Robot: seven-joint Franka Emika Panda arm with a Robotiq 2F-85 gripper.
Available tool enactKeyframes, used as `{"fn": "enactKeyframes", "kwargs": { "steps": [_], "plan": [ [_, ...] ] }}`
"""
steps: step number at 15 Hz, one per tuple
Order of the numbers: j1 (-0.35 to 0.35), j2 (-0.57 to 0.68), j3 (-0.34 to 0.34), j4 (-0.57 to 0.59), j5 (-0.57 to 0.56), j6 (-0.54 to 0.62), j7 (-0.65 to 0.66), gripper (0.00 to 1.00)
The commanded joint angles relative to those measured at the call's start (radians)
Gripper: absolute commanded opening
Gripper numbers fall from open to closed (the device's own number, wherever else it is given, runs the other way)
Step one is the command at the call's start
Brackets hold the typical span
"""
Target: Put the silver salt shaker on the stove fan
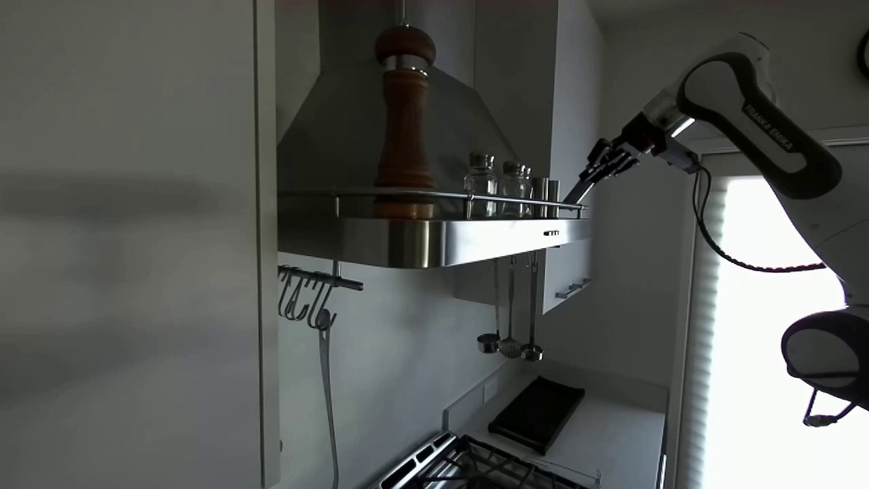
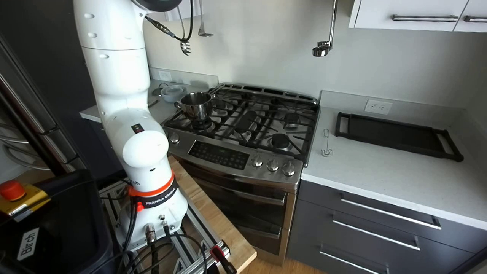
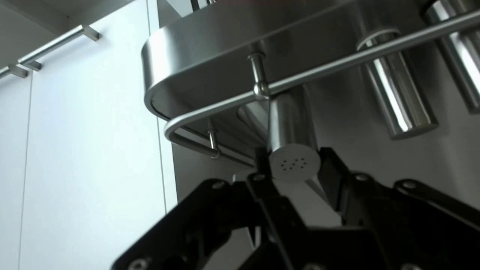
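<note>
My claw (image 3: 294, 159) clamps silver shaker (image 3: 290, 123), tilted at far end of stove fan (image 1: 489, 242); righting, release probably remain.

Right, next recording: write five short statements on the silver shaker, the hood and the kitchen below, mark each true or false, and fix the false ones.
1. The end effector grips the silver shaker. True.
2. The silver shaker stands straight up. False: in an exterior view the silver shaker leans.
3. Glass jars stand on the hood behind its rail. True.
4. A metal pot sits on the stove. True.
5. The black tray lies on the stove as well. False: the black tray lies on the counter.
</note>
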Motion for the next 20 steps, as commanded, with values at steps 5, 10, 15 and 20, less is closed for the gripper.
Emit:
{"fn": "enactKeyframes", "kwargs": {
  "steps": [5,10,15,20],
  "plan": [
    [-0.024,0.032,0.002,0.021,0.079,0.047,-0.025,0.12],
    [-0.106,0.1,0.081,0.124,0.09,0.008,-0.019,0.12],
    [-0.137,0.092,0.173,0.097,0.04,0.004,-0.028,0.12],
    [-0.146,0.102,0.214,0.101,0.013,0.001,-0.024,0.34]
  ]
}}
